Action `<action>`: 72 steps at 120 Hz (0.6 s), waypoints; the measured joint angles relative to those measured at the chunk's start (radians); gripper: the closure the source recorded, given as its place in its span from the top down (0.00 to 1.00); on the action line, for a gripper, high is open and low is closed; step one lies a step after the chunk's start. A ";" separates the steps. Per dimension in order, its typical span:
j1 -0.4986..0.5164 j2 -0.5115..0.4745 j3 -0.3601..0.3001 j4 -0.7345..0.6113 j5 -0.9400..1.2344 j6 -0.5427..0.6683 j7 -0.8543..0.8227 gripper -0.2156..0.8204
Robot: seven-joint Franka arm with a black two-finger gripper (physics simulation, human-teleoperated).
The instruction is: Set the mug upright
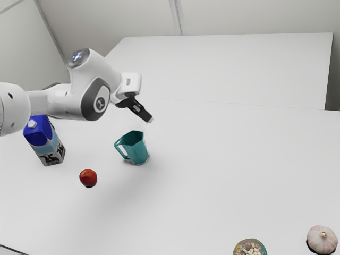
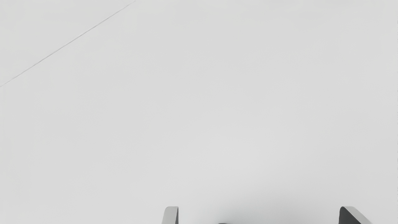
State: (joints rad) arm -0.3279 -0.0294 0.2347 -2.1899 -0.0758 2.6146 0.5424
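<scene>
Bright, diffuse light washes the white table (image 1: 223,159) almost flat, with a broad, faint shadow beside the mug (image 1: 137,149), small dark ones hugging the tomato (image 1: 88,178) and garlic (image 1: 322,239), and soft grey shading between the fingers (image 2: 171,215) in the wrist view.

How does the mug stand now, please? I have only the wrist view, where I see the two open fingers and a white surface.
Observer: The teal mug stands upright, with its opening facing up.
Operator: Thank you. To which side does its handle point?
Observer: It points toward the exterior view's left.
Operator: And does the gripper touch the mug?
Observer: No, the exterior view shows a gap between the fingertips and the mug's rim.
</scene>
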 joint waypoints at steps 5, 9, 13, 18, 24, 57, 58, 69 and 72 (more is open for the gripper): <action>-0.002 0.021 0.000 0.061 0.000 -0.043 -0.004 0.75; -0.002 0.043 0.000 0.117 -0.001 -0.085 -0.009 0.76; -0.002 0.072 0.001 0.182 -0.002 -0.140 -0.016 0.76; -0.001 0.103 0.003 0.250 -0.005 -0.210 -0.027 0.77; 0.007 0.134 0.007 0.320 -0.010 -0.299 -0.042 0.77; 0.085 0.323 0.004 0.686 -0.030 -0.758 -0.147 0.79; 0.086 0.325 0.004 0.689 -0.030 -0.766 -0.150 0.79; 0.089 0.332 0.003 0.702 -0.032 -0.841 -0.179 0.79; 0.090 0.333 0.003 0.703 -0.032 -0.856 -0.187 0.79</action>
State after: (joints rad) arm -0.2383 0.3031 0.2378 -1.4872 -0.1074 1.7584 0.3557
